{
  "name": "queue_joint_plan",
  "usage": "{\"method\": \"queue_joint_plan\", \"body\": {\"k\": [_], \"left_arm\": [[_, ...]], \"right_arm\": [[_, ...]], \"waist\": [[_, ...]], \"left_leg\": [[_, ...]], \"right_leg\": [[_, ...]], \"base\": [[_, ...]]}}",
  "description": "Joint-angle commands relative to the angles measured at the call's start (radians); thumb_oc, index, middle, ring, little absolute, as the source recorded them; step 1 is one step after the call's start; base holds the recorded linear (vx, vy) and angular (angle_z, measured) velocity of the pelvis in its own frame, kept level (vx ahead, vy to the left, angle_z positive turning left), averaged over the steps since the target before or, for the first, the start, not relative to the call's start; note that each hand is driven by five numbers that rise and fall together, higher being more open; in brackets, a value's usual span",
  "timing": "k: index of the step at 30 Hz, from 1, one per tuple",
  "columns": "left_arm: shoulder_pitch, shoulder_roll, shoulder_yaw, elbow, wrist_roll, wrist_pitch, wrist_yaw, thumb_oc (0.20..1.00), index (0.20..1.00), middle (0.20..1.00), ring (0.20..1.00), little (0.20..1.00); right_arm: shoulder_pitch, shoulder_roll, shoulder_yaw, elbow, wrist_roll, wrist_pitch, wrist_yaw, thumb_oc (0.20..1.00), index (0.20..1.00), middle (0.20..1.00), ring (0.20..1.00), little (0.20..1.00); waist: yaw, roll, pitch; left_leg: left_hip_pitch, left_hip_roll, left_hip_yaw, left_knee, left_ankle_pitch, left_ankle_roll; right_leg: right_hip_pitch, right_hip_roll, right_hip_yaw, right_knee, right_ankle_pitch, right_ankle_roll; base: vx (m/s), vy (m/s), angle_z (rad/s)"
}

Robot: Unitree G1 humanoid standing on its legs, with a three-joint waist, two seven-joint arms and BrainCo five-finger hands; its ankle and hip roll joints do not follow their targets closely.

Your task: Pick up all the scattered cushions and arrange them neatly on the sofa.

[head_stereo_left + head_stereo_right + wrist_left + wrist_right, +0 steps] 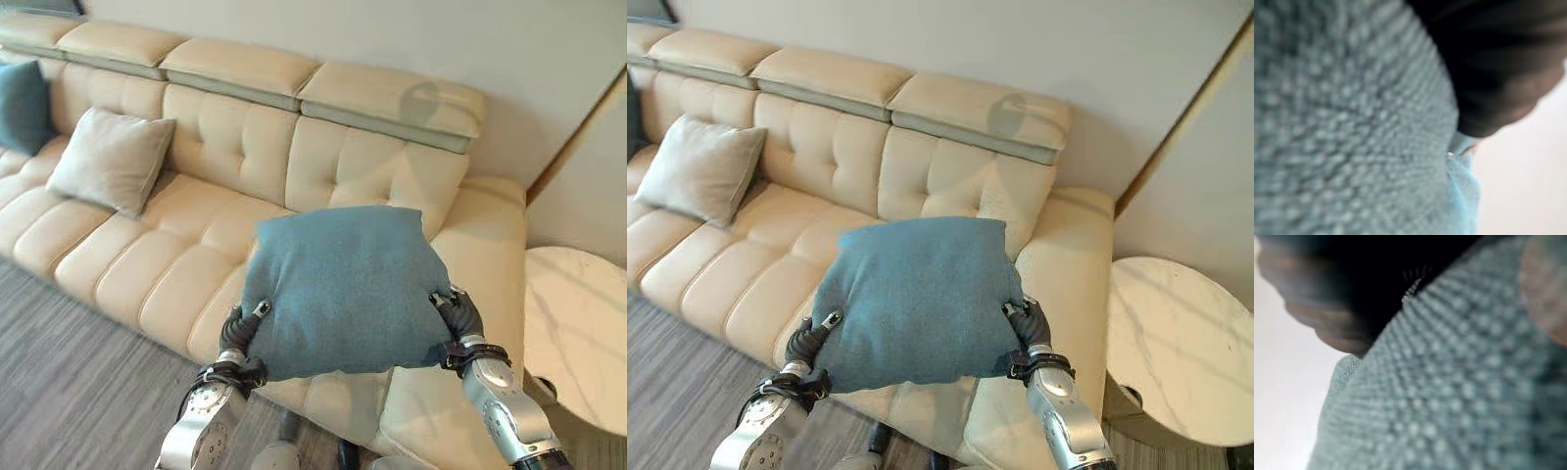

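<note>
Soft, even indoor light; a faint round shadow on the cream leather sofa (245, 157) headrest; both wrist views are blurred.

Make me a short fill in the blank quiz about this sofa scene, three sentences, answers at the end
1. The robot's left hand and right hand carry a ____ cushion between them.
2. A beige cushion leans on the ____.
3. The round table beside the sofa has a ____ top.

Answers: teal; sofa; marble

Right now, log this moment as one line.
teal cushion held between left hand and right hand | above sofa seat | not yet placed
</note>
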Motion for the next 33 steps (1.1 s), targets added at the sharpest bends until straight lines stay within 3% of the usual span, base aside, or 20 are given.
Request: {"method": "queue_joint_plan", "body": {"k": [1, 3, 4, 6, 8, 9, 10, 13, 18, 21, 25, 29, 32, 33], "left_arm": [[-0.032, 0.004, -0.023, -0.146, -0.009, -0.08, -0.066, 0.2, 0.2, 0.2, 0.2, 0.2], [-0.038, 0.009, -0.025, -0.14, -0.005, -0.079, -0.068, 0.2, 0.2, 0.2, 0.2, 0.2], [-0.041, 0.022, -0.017, -0.135, 0.001, -0.081, -0.066, 0.2, 0.2, 0.2, 0.2, 0.2], [-0.049, 0.037, 0.006, -0.124, 0.018, -0.088, -0.051, 0.2, 0.2, 0.2, 0.2, 0.2], [-0.055, 0.047, 0.037, -0.123, 0.038, -0.1, -0.032, 0.2, 0.2, 0.2, 0.2, 0.2], [-0.061, 0.047, 0.057, -0.121, 0.057, -0.106, -0.018, 0.2, 0.2, 0.2, 0.2, 0.2], [-0.06, 0.046, 0.071, -0.118, 0.072, -0.107, -0.015, 0.2, 0.2, 0.2, 0.2, 0.2], [-0.063, 0.035, 0.087, -0.095, 0.134, -0.119, 0.0, 0.2, 0.2, 0.2, 0.2, 0.2], [-0.182, 0.041, 0.07, -0.019, 0.231, -0.15, 0.094, 0.2, 0.2, 0.2, 0.2, 0.2], [-0.347, 0.051, 0.043, 0.033, 0.268, -0.188, 0.192, 0.2, 0.2, 0.2, 0.2, 0.2], [-0.58, 0.063, 0.007, 0.096, 0.278, -0.238, 0.314, 0.2, 0.2, 0.2, 0.2, 0.2], [-0.83, 0.097, -0.041, 0.203, 0.31, -0.265, 0.394, 0.2, 0.2, 0.2, 0.2, 0.2], [-1.048, 0.135, -0.099, 0.336, 0.334, -0.268, 0.435, 0.2, 0.2, 0.2, 0.2, 0.2], [-1.201, 0.165, -0.149, 0.449, 0.347, -0.266, 0.456, 0.2, 0.2, 0.2, 0.2, 0.2]], "right_arm": [[-0.039, 0.067, 0.028, -0.13, -0.03, -0.052, 0.06, 0.2, 0.2, 0.2, 0.2, 0.2], [-0.039, 0.072, 0.025, -0.131, -0.034, -0.053, 0.057, 0.2, 0.2, 0.2, 0.2, 0.2], [-0.044, 0.084, 0.033, -0.127, -0.04, -0.048, 0.055, 0.2, 0.2, 0.2, 0.2, 0.2], [-0.068, 0.104, 0.049, -0.114, -0.044, -0.055, 0.049, 0.2, 0.2, 0.2, 0.2, 0.2], [-0.096, 0.121, 0.073, -0.097, -0.041, -0.063, 0.049, 0.2, 0.2, 0.2, 0.2, 0.2], [-0.111, 0.132, 0.09, -0.085, -0.044, -0.07, 0.05, 0.2, 0.2, 0.2, 0.2, 0.2], [-0.126, 0.133, 0.097, -0.077, -0.045, -0.069, 0.051, 0.2, 0.2, 0.2, 0.2, 0.2], [-0.145, 0.139, 0.119, -0.062, -0.041, -0.076, 0.055, 0.2, 0.2, 0.2, 0.2, 0.2], [-0.287, 0.183, 0.17, 0.007, -0.021, -0.138, -0.019, 0.2, 0.2, 0.2, 0.2, 0.2], [-0.457, 0.206, 0.195, 0.066, -0.018, -0.166, -0.095, 0.2, 0.2, 0.2, 0.2, 0.2], [-0.677, 0.215, 0.206, 0.115, -0.015, -0.208, -0.196, 0.2, 0.2, 0.2, 0.2, 0.2], [-0.898, 0.191, 0.185, 0.212, -0.056, -0.233, -0.288, 0.2, 0.2, 0.2, 0.2, 0.2], [-1.07, 0.146, 0.155, 0.313, -0.111, -0.238, -0.366, 0.2, 0.2, 0.2, 0.2, 0.2], [-1.204, 0.097, 0.146, 0.388, -0.168, -0.24, -0.428, 0.2, 0.2, 0.2, 0.2, 0.2]], "waist": [[0.0, -0.024, -0.051], [-0.005, -0.021, -0.052], [-0.003, -0.022, -0.05], [0.018, -0.026, -0.044], [0.05, -0.031, -0.042], [0.068, -0.036, -0.042], [0.07, -0.037, -0.044], [0.063, -0.045, -0.051], [0.067, -0.042, -0.065], [0.076, -0.035, -0.029], [0.098, -0.02, 0.036], [0.112, -0.02, 0.069], [0.116, -0.017, 0.079], [0.119, -0.006, 0.097]], "left_leg": [[0.03, -0.034, 0.083, -0.021, -0.081, 0.003], [0.036, -0.039, 0.113, -0.021, -0.09, 0.014], [0.045, -0.036, 0.168, -0.021, -0.103, 0.03], [0.05, -0.024, 0.243, -0.021, -0.123, 0.046], [0.059, -0.008, 0.314, -0.021, -0.144, 0.044], [0.066, 0.001, 0.355, -0.021, -0.151, 0.038], [0.07, 0.002, 0.377, -0.021, -0.153, 0.035], [0.097, -0.004, 0.415, -0.021, -0.161, 0.036], [0.123, -0.008, 0.41, -0.021, -0.174, 0.035], [0.102, -0.012, 0.398, -0.021, -0.17, 0.039], [0.004, -0.019, 0.375, -0.021, -0.129, 0.045], [-0.15, -0.024, 0.347, 0.071, -0.122, 0.038], [-0.245, -0.023, 0.327, 0.093, -0.104, 0.024], [-0.31, -0.023, 0.32, 0.105, -0.087, 0.011]], "right_leg": [[0.014, -0.114, -0.012, -0.003, -0.13, 0.102], [0.005, -0.125, 0.005, -0.001, -0.124, 0.114], [-0.016, -0.133, 0.037, 0.007, -0.116, 0.127], [-0.052, -0.136, 0.021, 0.022, -0.107, 0.139], [-0.076, -0.15, -0.135, 0.045, -0.1, 0.141], [-0.089, -0.162, -0.264, 0.061, -0.098, 0.143], [-0.094, -0.163, -0.314, 0.064, -0.096, 0.143], [-0.074, -0.157, -0.31, 0.012, -0.079, 0.142], [-0.036, -0.167, -0.318, -0.008, -0.09, 0.146], [-0.061, -0.175, -0.316, 0.007, -0.086, 0.143], [-0.185, -0.187, -0.307, 0.081, -0.097, 0.133], [-0.298, -0.202, -0.31, 0.136, -0.099, 0.126], [-0.376, -0.205, -0.319, 0.161, -0.095, 0.133], [-0.44, -0.212, -0.33, 0.184, -0.091, 0.139]], "base": [[0.17, 0.322, -0.53], [0.08, 0.19, -0.63], [0.08, 0.196, -0.67], [0.05, 0.176, -1.03], [0.02, 0.05, -1.86], [0.01, 0.019, -1.81], [0.03, 0.04, -1.35], [0.09, 0.043, -0.56], [0.12, 0.008, -0.04], [-0.02, 0.013, 0.08], [-0.15, 0.007, 0.19], [-0.08, -0.016, 0.25], [-0.03, -0.003, 0.34], [-0.03, 0.021, 0.21]]}}
